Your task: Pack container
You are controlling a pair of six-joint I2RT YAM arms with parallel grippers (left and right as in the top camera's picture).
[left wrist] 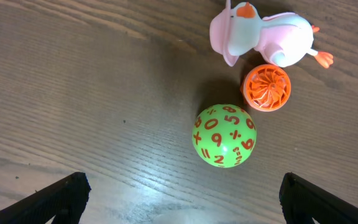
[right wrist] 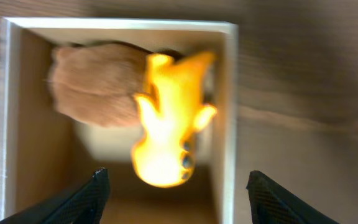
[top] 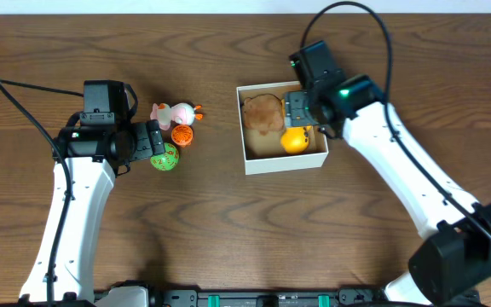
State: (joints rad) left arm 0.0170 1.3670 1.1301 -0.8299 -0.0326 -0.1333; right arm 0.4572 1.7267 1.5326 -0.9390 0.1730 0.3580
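Note:
The container [top: 254, 162] is a white square box with a tan inside, at the table's middle. In it lie a brown plush toy [top: 262, 112] and a yellow-orange toy [top: 294, 141]. The right wrist view shows the box wall [right wrist: 227, 93], the brown plush [right wrist: 95, 87] and the yellow toy [right wrist: 166, 130]. My right gripper [right wrist: 178, 199] is open and empty just above the yellow toy, over the box's right side [top: 307, 111]. My left gripper [left wrist: 182, 202] is open and empty, just short of a green number ball [left wrist: 224, 136]. An orange ribbed ball [left wrist: 266, 87] and a pink-white duck toy [left wrist: 263, 37] lie beyond.
The three loose toys sit left of the box: the duck [top: 176, 112], the orange ball [top: 182, 135] and the green ball [top: 164, 158]. Black cables [top: 382, 34] run over the table at the far left [top: 24, 94] and above the right arm.

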